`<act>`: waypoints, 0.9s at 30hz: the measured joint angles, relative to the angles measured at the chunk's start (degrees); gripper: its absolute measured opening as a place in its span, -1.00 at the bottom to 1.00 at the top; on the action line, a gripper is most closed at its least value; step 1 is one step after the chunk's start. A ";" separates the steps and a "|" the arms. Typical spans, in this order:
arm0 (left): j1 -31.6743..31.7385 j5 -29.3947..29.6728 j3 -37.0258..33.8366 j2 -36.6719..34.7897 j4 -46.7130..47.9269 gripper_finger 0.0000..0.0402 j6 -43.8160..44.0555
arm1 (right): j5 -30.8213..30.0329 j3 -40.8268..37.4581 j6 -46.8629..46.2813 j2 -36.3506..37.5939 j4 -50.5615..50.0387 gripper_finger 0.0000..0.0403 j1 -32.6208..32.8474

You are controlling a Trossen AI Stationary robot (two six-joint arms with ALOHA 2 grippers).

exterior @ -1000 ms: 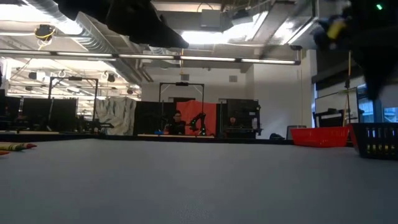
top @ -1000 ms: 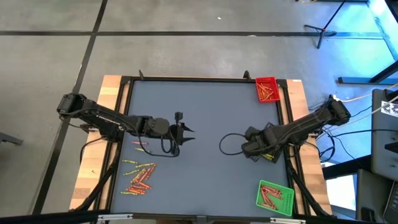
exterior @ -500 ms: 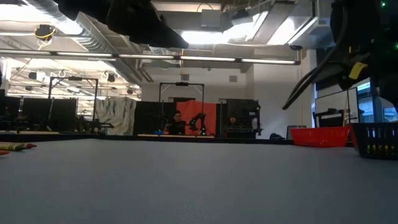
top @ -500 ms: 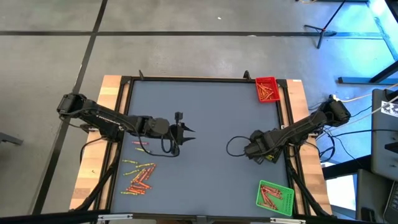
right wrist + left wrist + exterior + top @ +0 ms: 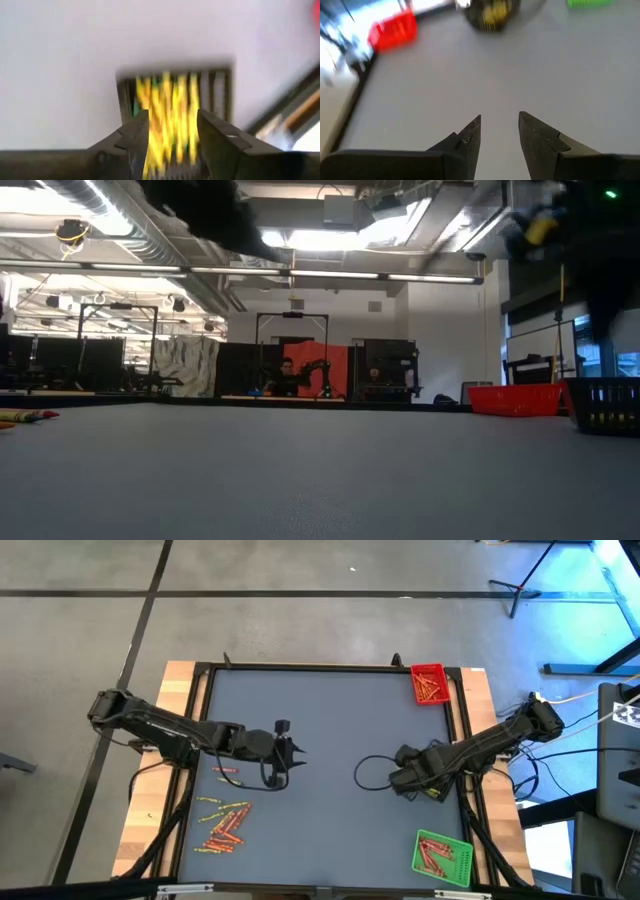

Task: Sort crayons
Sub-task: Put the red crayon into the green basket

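Red, orange and yellow crayons (image 5: 222,824) lie in a loose pile at the table's near left, and a few more (image 5: 226,772) lie just beyond it. My left gripper (image 5: 286,746) hovers open right of them, with nothing between its fingers (image 5: 499,131). My right gripper (image 5: 414,782) hangs open, pointing down over a black tray (image 5: 175,100) of yellow crayons at the right edge. Nothing shows held between its fingers (image 5: 172,132).
A red tray (image 5: 430,683) with crayons stands at the far right corner, and a green tray (image 5: 442,857) with crayons at the near right corner. A black cable loops above the table (image 5: 368,772) left of my right gripper. Bare table lies between the arms.
My left gripper has tipped its fingers downward and drawn slightly toward the table's left. My right arm dipped briefly toward the right edge half a second ago and has come back to where it was over the black tray.
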State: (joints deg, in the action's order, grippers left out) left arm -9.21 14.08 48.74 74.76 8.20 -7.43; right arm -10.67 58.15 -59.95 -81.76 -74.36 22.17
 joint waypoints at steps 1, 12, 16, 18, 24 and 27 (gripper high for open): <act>-0.14 -0.02 2.27 -0.38 6.45 -0.42 1.66 | -3.85 0.98 1.42 0.00 0.96 -0.18 0.00; 2.68 -4.12 11.07 -0.56 57.40 -0.42 22.10 | -29.88 2.19 26.40 -1.74 30.23 -0.17 -0.07; 3.88 -9.66 5.44 -0.54 58.46 -0.42 22.35 | -30.88 2.19 33.57 -3.57 38.05 -0.17 -0.12; 4.31 -12.10 2.14 -0.30 58.43 -0.42 22.33 | -30.72 2.19 36.34 -4.51 40.31 -0.17 -0.48; 6.48 -14.83 -5.41 0.91 55.94 -0.42 22.09 | -28.78 2.13 37.87 -5.75 40.33 -0.17 -0.55; 7.34 -17.16 -7.32 1.42 53.72 -0.42 23.26 | -28.78 2.10 37.85 -5.73 40.38 -0.17 -0.48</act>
State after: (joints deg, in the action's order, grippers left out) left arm -1.87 -3.08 41.42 76.18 61.92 15.83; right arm -39.45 60.25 -22.10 -87.48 -33.98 21.69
